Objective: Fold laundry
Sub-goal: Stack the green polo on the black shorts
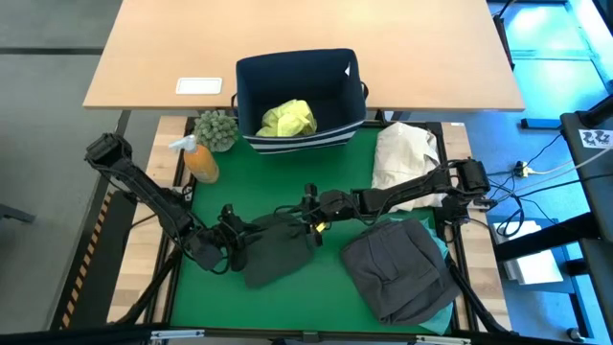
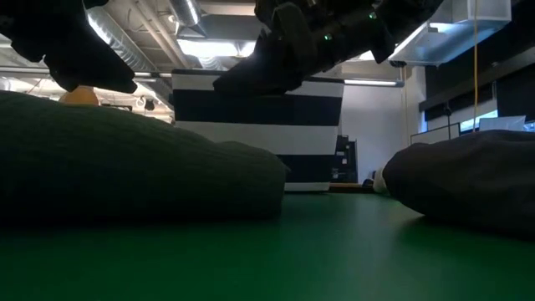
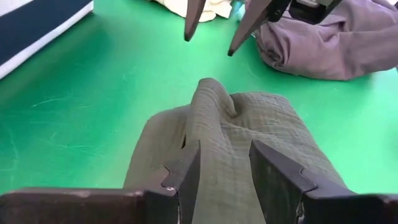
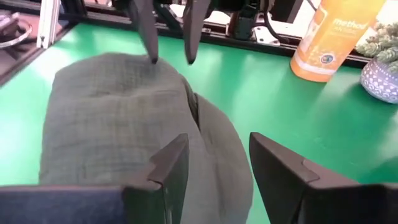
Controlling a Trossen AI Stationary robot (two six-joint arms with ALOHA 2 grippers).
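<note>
Both claws, left [image 1: 233,240] and right [image 1: 308,222], open, empty, over bunched, wrinkled dark olive garment [image 1: 278,247].

A lab or workshop: exposed ceiling ducts [image 2: 180,21], a metal-framed test table [image 1: 287,182], loose floor cables [image 1: 536,158].

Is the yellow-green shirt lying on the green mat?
No, the yellow-green shirt sits inside the navy bin, beyond the green mat.

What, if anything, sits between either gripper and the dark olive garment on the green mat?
Nothing visible. The left gripper and right gripper hover open directly over the dark olive garment, facing each other from opposite ends.
</note>
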